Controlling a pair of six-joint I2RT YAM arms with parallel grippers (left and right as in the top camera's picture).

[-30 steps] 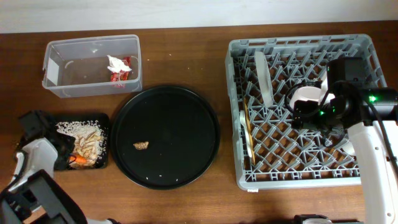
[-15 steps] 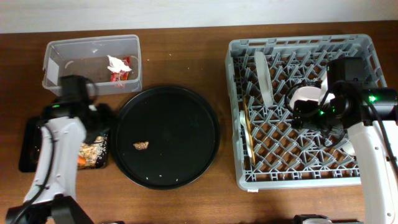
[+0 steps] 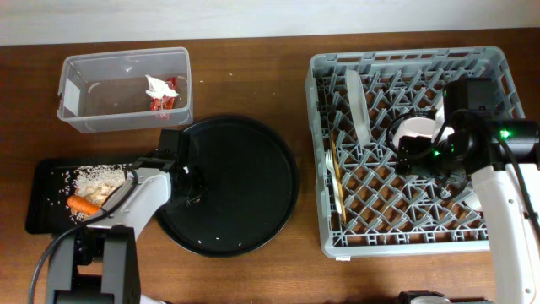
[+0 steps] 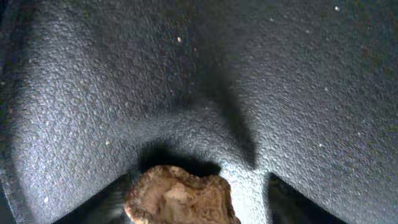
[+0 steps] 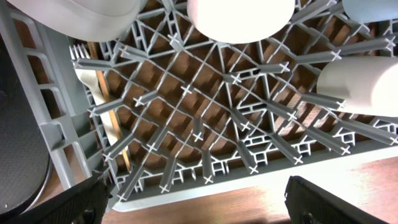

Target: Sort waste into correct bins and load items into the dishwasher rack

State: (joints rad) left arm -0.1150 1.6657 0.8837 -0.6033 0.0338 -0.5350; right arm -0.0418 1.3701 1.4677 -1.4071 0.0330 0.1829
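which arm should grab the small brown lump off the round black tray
Left. The left gripper hovers open over the small brown lump on the round black tray; the right gripper is over the grey plastic rack.

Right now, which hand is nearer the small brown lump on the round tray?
Left. The left hand hangs over the small brown lump on the round black tray. The right hand is over the dishwasher rack, far across the table.

A: How do your arms look on camera?
B: Your left arm (image 3: 139, 196): white-grey shells, black joints, black cable (image 3: 51, 250) trailing off it. Right arm (image 3: 508, 198): same white links, black wrist housing, green LEDs (image 3: 504, 133) lit. Tool fingers (image 5: 59, 205) matte black on both.
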